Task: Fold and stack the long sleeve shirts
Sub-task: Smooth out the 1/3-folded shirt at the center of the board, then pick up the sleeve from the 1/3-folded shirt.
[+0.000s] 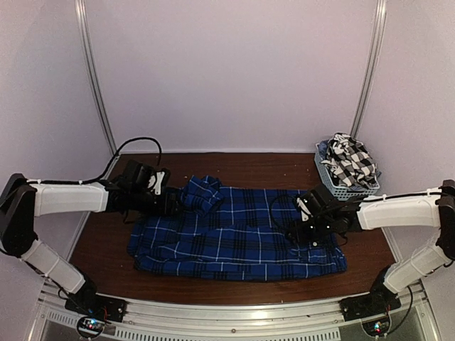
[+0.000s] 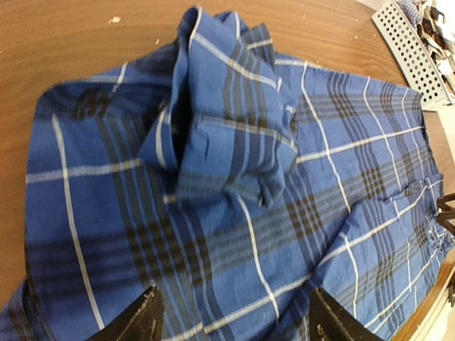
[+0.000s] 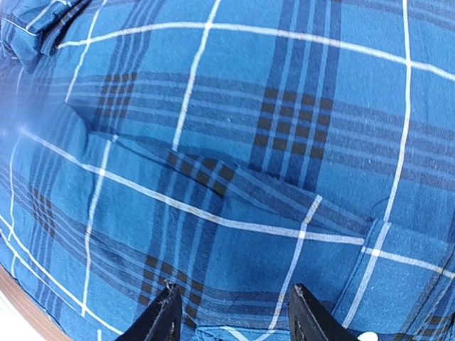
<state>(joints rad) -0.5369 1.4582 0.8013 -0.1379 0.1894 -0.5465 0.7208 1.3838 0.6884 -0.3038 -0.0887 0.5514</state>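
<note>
The royal-blue plaid button-up cloth shirt (image 1: 238,238) lies spread across the middle of the brown wooden bench (image 1: 270,167), with a bunched fold of its cloth raised near its far left part. The left claw (image 2: 234,312) hovers over the shirt's left side, its jaws wide with nothing between them. The right claw (image 3: 231,312) sits low over the shirt's right part, jaws partly apart, no cloth seen clamped. The black-and-white check shirt (image 1: 352,160) is heaped in the small grey slotted plastic basket (image 1: 341,186) at the bench's far right corner.
</note>
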